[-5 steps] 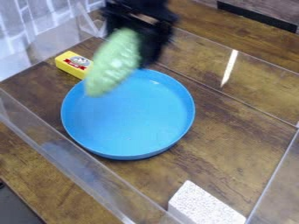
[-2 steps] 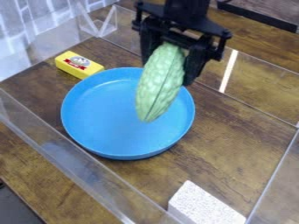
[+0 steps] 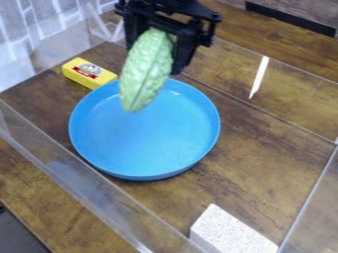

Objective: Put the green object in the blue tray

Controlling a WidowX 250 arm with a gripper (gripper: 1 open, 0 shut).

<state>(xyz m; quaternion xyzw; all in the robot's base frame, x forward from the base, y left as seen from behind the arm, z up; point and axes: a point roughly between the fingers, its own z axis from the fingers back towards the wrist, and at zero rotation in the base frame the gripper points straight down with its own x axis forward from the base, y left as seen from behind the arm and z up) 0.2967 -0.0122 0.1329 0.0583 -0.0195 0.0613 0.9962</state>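
Note:
The green object [image 3: 144,71] is a light green bumpy gourd-shaped toy hanging nearly upright, tilted a little, over the far left part of the blue tray [image 3: 185,158]. My black gripper [image 3: 164,34] is shut on its upper end, pointing down from the top of the view. The toy's lower tip hangs above the tray's floor without touching it. The round blue tray lies on the wooden table with nothing in it.
A small yellow box [image 3: 87,71] lies on the table just left of the tray's far rim. A grey-white speckled sponge block [image 3: 232,232] sits at the near right edge. Clear plastic walls [image 3: 53,163] fence the table's front and left.
The gripper with the green object swung right over the tray's middle, then came back left and slightly farther; the toy now hangs over the tray's far left part.

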